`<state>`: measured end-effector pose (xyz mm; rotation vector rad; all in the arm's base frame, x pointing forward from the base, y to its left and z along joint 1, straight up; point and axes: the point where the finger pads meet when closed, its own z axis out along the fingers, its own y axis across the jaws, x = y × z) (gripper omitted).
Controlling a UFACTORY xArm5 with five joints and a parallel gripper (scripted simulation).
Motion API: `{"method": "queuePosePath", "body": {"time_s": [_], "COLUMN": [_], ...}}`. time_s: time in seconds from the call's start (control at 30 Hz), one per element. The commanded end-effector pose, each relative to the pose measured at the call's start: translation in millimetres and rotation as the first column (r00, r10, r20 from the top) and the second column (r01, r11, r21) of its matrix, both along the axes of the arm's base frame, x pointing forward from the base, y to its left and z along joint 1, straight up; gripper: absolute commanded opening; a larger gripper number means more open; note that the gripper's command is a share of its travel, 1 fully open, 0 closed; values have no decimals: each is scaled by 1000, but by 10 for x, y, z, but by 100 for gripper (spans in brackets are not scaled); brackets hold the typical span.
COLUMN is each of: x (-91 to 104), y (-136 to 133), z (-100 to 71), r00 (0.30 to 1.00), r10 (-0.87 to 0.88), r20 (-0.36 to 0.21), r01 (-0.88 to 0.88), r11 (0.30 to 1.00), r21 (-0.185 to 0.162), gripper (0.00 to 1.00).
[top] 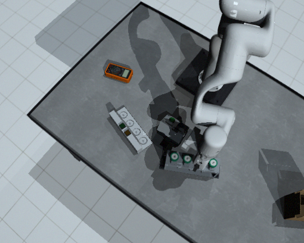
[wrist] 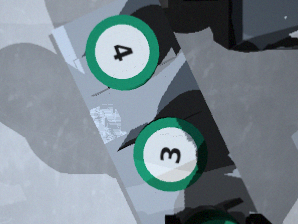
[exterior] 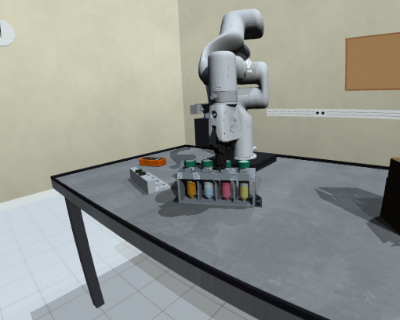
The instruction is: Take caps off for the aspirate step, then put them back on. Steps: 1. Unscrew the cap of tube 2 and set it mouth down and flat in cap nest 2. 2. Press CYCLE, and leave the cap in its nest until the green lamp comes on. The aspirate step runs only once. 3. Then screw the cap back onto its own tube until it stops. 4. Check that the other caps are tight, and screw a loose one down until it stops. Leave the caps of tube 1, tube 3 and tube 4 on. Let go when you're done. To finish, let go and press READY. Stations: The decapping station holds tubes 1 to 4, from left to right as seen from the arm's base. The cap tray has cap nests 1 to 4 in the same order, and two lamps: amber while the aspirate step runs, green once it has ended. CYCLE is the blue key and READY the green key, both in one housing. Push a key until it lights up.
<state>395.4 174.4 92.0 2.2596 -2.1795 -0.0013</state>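
Clenched on the cap of tube 2 [exterior: 228, 163], the claw [exterior: 222, 158] stood straight down over the decapping station [exterior: 216, 175], third place from the left in the exterior view. The cap itself was mostly hidden by the dark fingers; it appeared to be seated on its tube.

Judged from this, unscrewing was only starting. Cap 4 [wrist: 122, 52] and cap 3 [wrist: 170, 155] sat close along the same row, so a finger sweeping round in the twist could nudge cap 3 loose. Lifting before the thread ran out could drag the whole station, and a weak pinch could let the cap drop short of its nest.

Across the grey surface [exterior: 261, 251], from the left: a white cap tray [exterior: 145, 180] with four unfilled nests and unlit lamps, an orange multimeter [exterior: 153, 161] behind it, the station, and a cardboard box [exterior: 398, 196] well apart at the right edge. Beige walls carried a round clock [exterior: 0, 32] on the left and a cork board [exterior: 379, 60] on the right, above a pale tiled floor.
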Motion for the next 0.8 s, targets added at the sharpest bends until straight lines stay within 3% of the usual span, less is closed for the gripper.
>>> {"method": "queuePosePath", "body": {"time_s": [0.0,0.23,0.5,0.57,0.73,0.77], "x": [18,18,18,18,18,18], "y": [8,8,8,8,8,8], "z": [18,20,23,23,24,24], "r00": [983,859,607,607,374,355], "r10": [186,512,794,794,927,935], "r20": [6,6,6,6,5,5], "r01": [-186,-512,-794,-794,-927,-935], "r11": [983,859,607,607,374,355], "r21": [2,0,-1,-1,-2,-2], "gripper": [0,0,0,0,0,0]}}
